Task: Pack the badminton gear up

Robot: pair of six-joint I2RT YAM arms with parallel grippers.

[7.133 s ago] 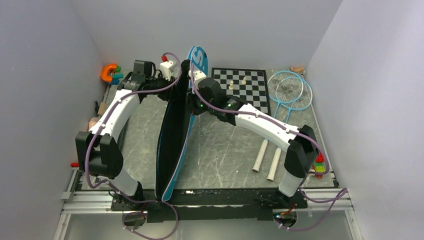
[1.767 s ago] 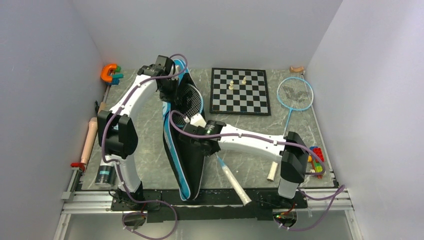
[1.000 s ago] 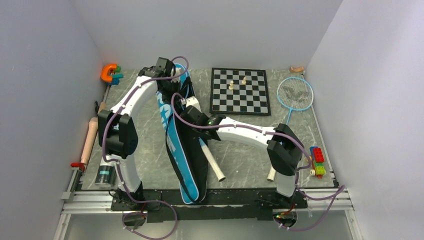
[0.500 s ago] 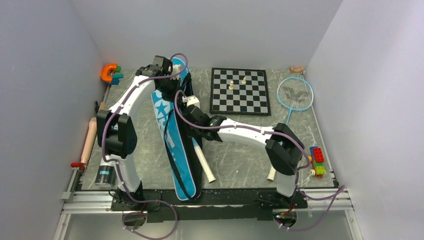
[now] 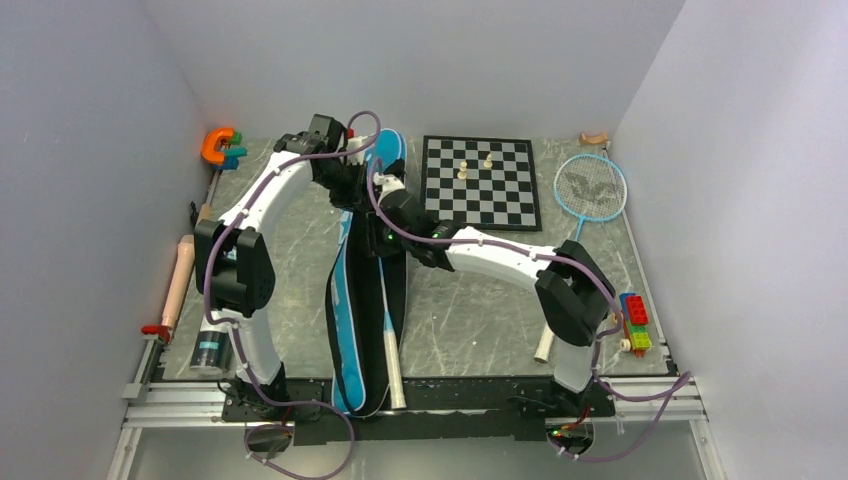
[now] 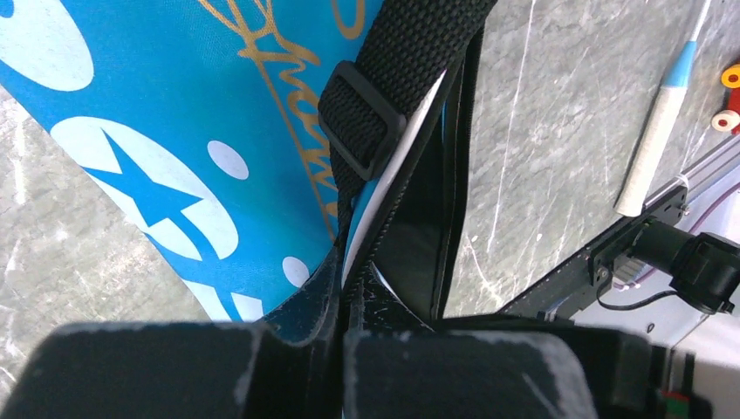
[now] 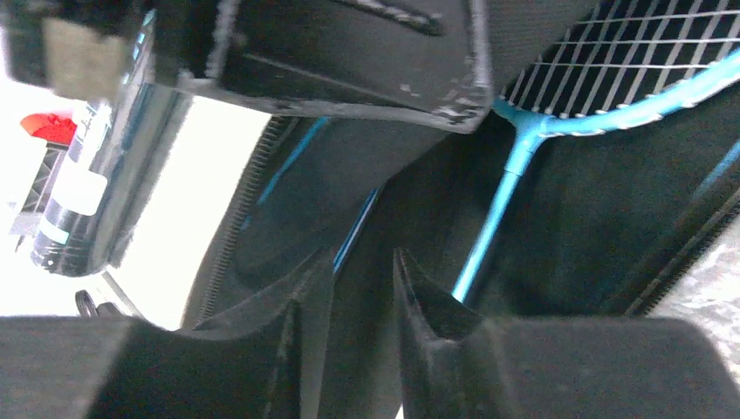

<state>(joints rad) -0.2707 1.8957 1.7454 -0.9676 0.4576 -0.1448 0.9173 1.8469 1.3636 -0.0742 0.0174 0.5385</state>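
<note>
The blue racket bag point(image 5: 345, 330) lies lengthwise down the table's middle, open along its edge. My left gripper point(image 5: 350, 188) is shut on the bag's black edge at its far end, as the left wrist view point(image 6: 342, 319) shows, with the blue printed face point(image 6: 174, 131) beside it. One light-blue racket point(image 5: 386, 320) lies in the bag, its white handle sticking out at the near end. My right gripper point(image 5: 372, 200) is inside the bag mouth, jaws slightly apart and empty point(image 7: 362, 262); the racket's throat point(image 7: 524, 140) is just right of it. The second racket point(image 5: 590, 188) lies at the right. No shuttlecocks are in view.
A chessboard point(image 5: 480, 180) with pieces lies at the back centre. An orange clamp point(image 5: 218, 145) is at the back left. Toy bricks point(image 5: 635, 320) sit at the right edge. A black cylinder point(image 5: 208, 350) stands near the left arm's base. The second racket's handle point(image 6: 650, 148) lies near the front rail.
The racket has swung in line with the bag and gone deeper in, its handle now pointing at the near edge. My right gripper moved toward the bag's far end. The bag now stands more edge-on.
</note>
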